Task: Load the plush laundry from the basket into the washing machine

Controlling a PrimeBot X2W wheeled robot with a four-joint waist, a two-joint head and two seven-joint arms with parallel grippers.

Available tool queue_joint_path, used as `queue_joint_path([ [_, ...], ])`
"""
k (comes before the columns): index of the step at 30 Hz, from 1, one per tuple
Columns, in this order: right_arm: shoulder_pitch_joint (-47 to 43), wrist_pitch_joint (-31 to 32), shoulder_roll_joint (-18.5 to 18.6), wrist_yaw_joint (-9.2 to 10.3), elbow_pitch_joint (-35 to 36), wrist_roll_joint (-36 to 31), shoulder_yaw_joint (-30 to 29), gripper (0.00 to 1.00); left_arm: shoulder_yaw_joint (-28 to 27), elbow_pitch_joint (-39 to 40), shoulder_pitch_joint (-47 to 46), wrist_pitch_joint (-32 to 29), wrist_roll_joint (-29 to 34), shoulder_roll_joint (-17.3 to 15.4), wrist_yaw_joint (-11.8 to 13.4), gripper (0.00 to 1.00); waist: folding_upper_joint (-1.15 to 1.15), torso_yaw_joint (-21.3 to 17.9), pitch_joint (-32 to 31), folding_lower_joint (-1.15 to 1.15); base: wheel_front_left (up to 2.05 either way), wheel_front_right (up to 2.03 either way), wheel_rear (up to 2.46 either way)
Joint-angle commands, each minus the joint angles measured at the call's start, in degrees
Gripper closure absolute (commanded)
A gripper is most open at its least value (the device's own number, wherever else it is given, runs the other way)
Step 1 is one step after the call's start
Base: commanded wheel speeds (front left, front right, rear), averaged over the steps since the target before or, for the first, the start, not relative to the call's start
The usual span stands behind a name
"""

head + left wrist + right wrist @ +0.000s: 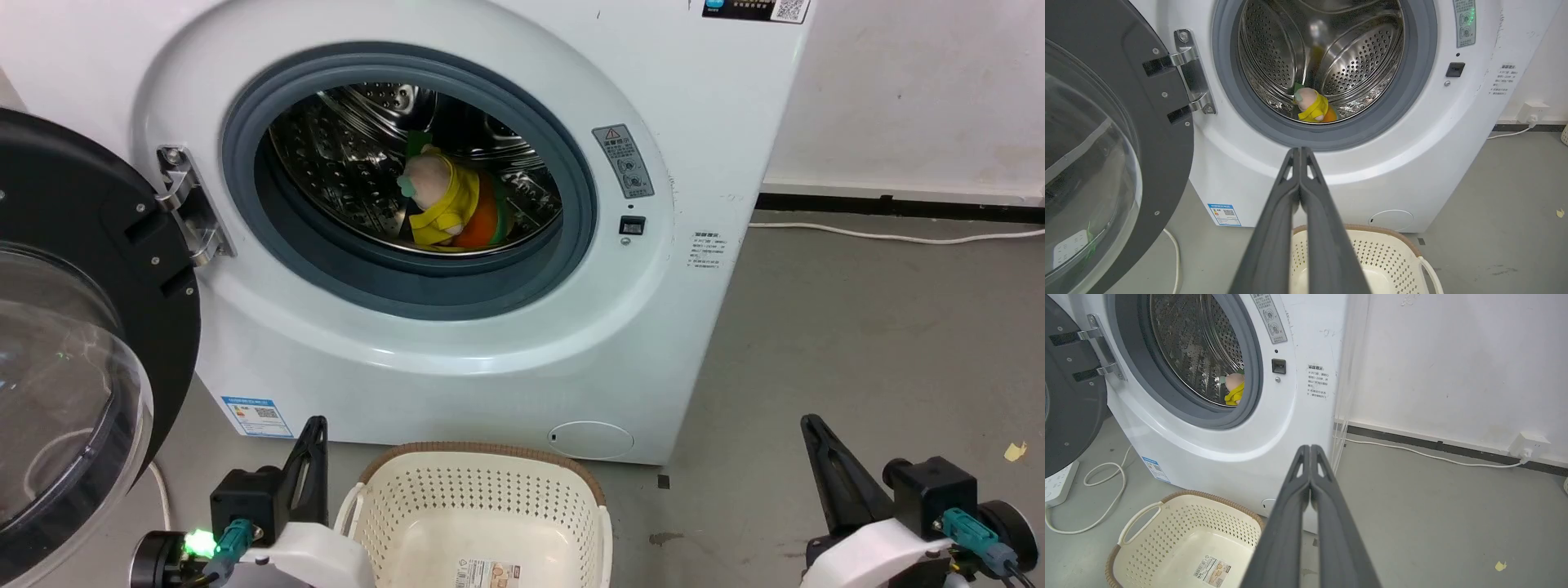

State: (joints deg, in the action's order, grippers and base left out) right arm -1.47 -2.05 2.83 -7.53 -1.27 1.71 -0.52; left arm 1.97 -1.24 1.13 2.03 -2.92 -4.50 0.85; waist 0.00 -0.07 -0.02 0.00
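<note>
The washing machine (457,327) stands with its door (73,327) swung wide to the left. In its steel drum lie both plush toys: the pinkish figure in yellow (437,200) and, half hidden behind it, the orange hamburger (486,220). The figure (1312,105) also shows in the left wrist view, and the figure (1235,388) peeks past the gasket in the right wrist view. The cream basket (482,514) sits on the floor before the washer, with just a paper label (1211,571) on its floor. My left gripper (1300,152) is shut beside the basket's left. My right gripper (1310,449) is shut, off to the right.
A white cable (898,237) runs along the wall's dark skirting to a wall socket (1529,446). A white power strip (1059,484) and looped cord (1102,490) lie on the floor under the open door. Grey floor (857,343) stretches to the right of the washer.
</note>
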Motion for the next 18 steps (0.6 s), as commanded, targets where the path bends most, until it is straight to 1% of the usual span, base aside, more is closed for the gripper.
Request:
queue_joint_path([
  [1, 1.05, 0.29, 0.04, 0.04, 0.5, -0.55, 0.18, 1.0, -0.48, 0.43, -0.86, -0.28, 0.76, 0.32, -0.18, 1.0, 0.0, 0.01, 0.0, 0.0, 0.0, 0.0, 0.0],
  [18, 1.47, 2.05, 0.05, 0.04, 1.27, -1.71, 0.52, 1.0, -1.97, 1.24, -1.13, -2.03, 2.92, 1.62, -0.85, 1.0, 0.0, 0.07, 0.02, 0.0, 0.0, 0.0, 0.0],
])
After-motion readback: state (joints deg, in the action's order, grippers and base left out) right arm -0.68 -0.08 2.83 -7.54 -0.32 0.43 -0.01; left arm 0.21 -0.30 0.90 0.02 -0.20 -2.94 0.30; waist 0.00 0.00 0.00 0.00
